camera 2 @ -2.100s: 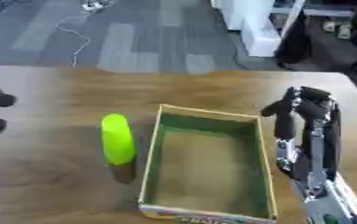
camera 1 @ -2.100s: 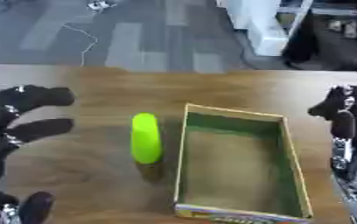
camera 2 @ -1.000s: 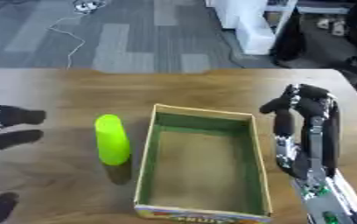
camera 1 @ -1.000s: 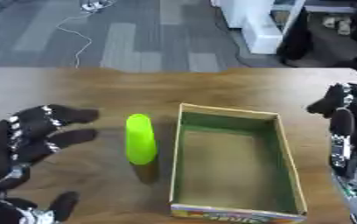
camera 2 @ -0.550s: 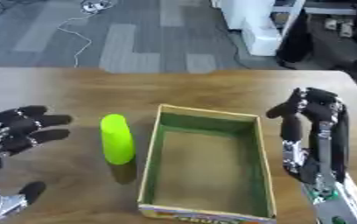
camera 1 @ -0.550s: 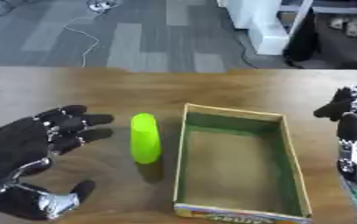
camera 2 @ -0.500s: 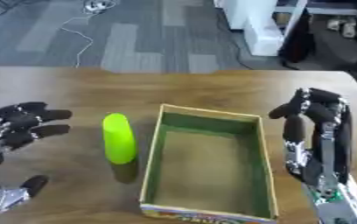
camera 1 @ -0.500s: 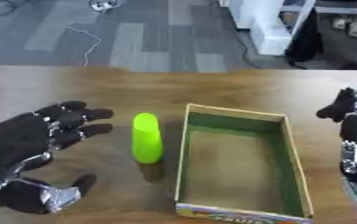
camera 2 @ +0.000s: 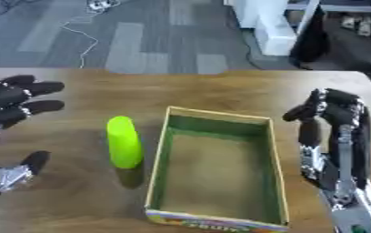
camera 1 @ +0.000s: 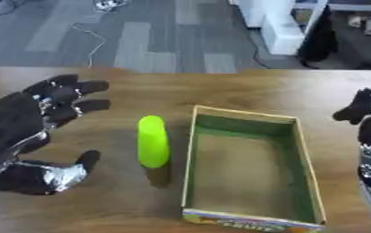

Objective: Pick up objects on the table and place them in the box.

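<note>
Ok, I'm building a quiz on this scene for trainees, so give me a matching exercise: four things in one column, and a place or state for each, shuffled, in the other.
Things:
1. bright green rounded cylinder
2. open cardboard box with green inner walls
3. left hand
4. right hand

Places or states:
A. open, fingers spread, left of the cylinder, not touching it
B. stands on the wooden table just left of the box
C. holds nothing inside
D. right of the box, fingers bent, holding nothing

Pairs: 1-B, 2-C, 3-A, 4-D
</note>
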Tool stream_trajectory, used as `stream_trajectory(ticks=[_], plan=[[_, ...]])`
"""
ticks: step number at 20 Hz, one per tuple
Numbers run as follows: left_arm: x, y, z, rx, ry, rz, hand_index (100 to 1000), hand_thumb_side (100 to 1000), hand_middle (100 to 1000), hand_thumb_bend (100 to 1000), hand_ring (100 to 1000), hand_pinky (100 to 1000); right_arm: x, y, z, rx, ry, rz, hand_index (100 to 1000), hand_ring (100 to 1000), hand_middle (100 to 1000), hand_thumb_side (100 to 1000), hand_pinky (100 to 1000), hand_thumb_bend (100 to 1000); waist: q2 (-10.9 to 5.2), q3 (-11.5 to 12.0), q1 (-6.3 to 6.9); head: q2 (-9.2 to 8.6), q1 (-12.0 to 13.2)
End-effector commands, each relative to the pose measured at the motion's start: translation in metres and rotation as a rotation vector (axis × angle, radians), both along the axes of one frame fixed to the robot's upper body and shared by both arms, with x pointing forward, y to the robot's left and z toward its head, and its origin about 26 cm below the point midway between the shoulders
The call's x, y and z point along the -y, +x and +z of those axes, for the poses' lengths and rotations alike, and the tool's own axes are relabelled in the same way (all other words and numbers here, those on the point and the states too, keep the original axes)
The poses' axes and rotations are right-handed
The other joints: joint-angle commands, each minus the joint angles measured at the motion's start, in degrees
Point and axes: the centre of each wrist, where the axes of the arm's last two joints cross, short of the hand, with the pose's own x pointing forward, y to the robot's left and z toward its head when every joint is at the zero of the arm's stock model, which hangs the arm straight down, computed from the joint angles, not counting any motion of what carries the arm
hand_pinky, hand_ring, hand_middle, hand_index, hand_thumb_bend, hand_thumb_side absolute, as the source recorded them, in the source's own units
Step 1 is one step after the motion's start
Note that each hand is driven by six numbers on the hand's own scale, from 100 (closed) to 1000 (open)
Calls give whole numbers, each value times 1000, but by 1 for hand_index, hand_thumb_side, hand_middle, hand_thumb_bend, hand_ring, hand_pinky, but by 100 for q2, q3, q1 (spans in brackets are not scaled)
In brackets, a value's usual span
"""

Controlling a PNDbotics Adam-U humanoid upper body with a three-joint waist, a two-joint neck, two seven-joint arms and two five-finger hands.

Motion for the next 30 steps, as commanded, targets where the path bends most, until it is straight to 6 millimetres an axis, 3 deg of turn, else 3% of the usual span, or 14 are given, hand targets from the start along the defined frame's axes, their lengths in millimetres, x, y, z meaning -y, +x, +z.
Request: stream_trajectory(ticks=[1,7,16,23,30], plan=[[0,-2,13,23,37,9,935,1000,943,1000,941,973,2,1,9,25,-18,6,443,262,237,1000,194,154,-60,-16,32,-14,81],[-2,0,28,47,50,39,931,1000,937,1000,943,979,6,2,12,10,-56,-26,440,257,230,1000,185,126,-64,-64,47,8,133],[-10,12,52,10,67,45,928,1000,939,1000,941,979,6,3,15,-164,-305,-63,446,243,203,1000,157,100,-59,-121,72,98,242],[-16,29,54,-41,63,39,922,1000,933,1000,929,970,4,4,16,-199,-359,-21,449,243,315,1000,155,100,-50,-173,88,80,326],[-24,48,46,-75,100,60,923,1000,936,1000,935,984,2,6,19,-204,-379,3,449,244,321,1000,157,100,-39,-234,111,79,405]])
